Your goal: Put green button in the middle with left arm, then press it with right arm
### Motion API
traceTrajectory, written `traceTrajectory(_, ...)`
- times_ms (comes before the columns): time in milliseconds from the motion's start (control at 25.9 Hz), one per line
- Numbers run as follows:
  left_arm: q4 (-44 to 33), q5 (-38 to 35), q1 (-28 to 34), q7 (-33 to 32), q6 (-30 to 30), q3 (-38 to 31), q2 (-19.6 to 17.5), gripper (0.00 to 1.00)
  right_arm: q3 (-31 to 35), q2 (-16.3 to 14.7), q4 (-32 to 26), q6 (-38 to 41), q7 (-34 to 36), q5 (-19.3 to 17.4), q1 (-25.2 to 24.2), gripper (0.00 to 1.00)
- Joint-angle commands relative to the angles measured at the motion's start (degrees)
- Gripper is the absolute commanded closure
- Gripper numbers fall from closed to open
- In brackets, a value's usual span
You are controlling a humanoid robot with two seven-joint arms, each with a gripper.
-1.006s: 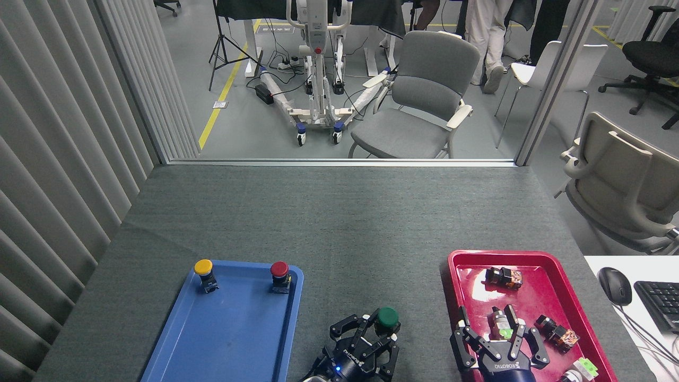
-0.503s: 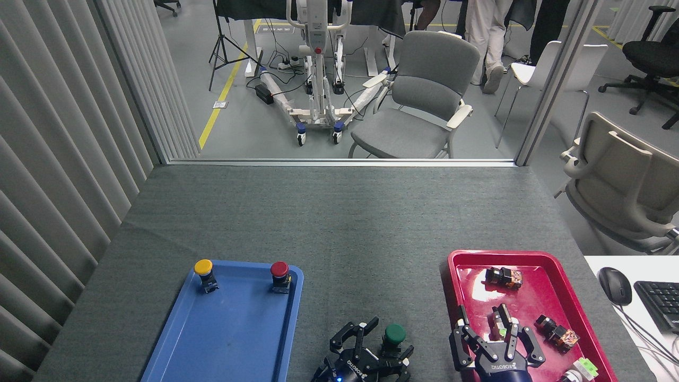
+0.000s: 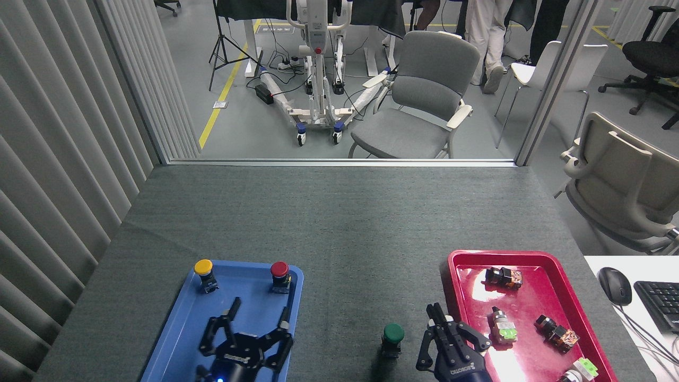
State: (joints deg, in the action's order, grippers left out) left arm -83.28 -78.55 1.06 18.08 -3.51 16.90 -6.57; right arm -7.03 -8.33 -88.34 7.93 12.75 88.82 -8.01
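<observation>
Standing upright, the green button (image 3: 393,334) sat alone on the felt between both trays.
Just right of it hovered the right gripper (image 3: 443,331), fingers drawn together; the left gripper (image 3: 246,331), fingers splayed, hung left over the blue tray (image 3: 175,345).

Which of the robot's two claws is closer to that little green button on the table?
The right claw. It sits just beside the green button, at the near edge of the red tray. The left claw is farther off, spread open over the blue tray.
</observation>
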Motion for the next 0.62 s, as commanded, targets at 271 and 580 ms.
traceTrajectory(271, -2.95, -7.67, 2.54, -10.7, 13.97, -20.76, 1.65, 0.01, -5.27, 2.09, 5.37, 0.51, -0.18, 3.82, 0.98, 1.0)
traceTrajectory(580, -2.94, -7.32, 2.63, -10.7, 13.53, -19.89, 1.82, 0.01, -6.94, 2.71, 12.05, -2.74, -0.18, 3.82, 2.21, 1.0)
